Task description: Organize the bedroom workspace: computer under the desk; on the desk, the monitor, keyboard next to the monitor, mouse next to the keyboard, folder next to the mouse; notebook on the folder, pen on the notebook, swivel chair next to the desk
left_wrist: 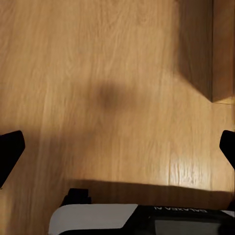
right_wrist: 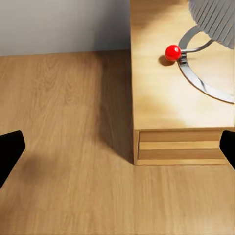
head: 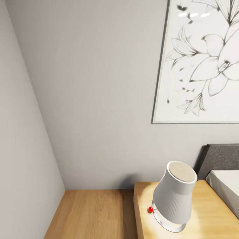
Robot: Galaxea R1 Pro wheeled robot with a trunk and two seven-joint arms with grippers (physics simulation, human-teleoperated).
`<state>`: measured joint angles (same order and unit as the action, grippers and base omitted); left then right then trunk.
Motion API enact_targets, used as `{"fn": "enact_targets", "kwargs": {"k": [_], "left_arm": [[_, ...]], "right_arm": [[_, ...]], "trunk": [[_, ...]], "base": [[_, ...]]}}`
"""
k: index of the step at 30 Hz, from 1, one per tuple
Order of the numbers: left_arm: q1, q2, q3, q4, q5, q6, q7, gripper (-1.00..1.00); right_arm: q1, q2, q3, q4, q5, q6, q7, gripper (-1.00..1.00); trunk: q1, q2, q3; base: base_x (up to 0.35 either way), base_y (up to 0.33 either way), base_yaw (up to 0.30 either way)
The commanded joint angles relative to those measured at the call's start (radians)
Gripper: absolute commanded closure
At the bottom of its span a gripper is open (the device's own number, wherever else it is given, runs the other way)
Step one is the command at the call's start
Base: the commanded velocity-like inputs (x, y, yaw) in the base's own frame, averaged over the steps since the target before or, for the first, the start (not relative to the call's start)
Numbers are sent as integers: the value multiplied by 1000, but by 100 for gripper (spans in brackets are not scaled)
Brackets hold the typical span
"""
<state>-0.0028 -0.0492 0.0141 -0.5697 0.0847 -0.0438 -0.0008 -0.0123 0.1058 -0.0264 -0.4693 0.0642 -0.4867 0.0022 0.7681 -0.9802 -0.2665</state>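
Corner of the bedroom: grey wall (head: 93,93) meeting light wood floor (head: 93,212), with a wooden nightstand (head: 205,212) at lower right bearing a ribbed white lamp (head: 174,196) below a framed flower drawing (head: 202,63). Left gripper (left_wrist: 117,147) and right gripper (right_wrist: 117,147) hang over the floor, fingers spread apart, gripping nothing.

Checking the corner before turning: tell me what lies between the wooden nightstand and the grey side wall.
Only bare light wood floor lies between nightstand and side wall, per the head view.

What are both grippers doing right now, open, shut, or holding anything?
Left gripper: open, holding nothing, over bare wood floor.
Right gripper: open, holding nothing, over the floor beside the nightstand.
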Motion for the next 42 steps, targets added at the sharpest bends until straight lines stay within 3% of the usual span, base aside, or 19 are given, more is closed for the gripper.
{"fn": "enact_targets", "kwargs": {"k": [1,5,9,17,42], "left_arm": [[0,0,3,-1,21,-2,-1,-100],[0,4,13,8,116,-32,-3,-100],[0,5,12,62,138,-109,0,-100],[0,5,12,90,147,-191,6,-100],[0,6,10,171,153,-203,6,-100]], "right_arm": [[-1,3,-3,-9,3,-5,0,-100],[-1,10,-6,-8,-20,-16,-19,-100],[-1,10,-5,38,-22,-66,-25,-100],[-1,12,-6,64,-24,-133,-29,-100],[-1,-4,-8,63,-25,-147,-31,-100]], "trunk": [[0,-1,-1],[0,-1,-1],[0,-1,-1],[0,-1,-1],[0,-1,7]], "base": [[0,0,0],[0,0,0],[0,0,0],[0,0,-54],[0,0,-253]]}}
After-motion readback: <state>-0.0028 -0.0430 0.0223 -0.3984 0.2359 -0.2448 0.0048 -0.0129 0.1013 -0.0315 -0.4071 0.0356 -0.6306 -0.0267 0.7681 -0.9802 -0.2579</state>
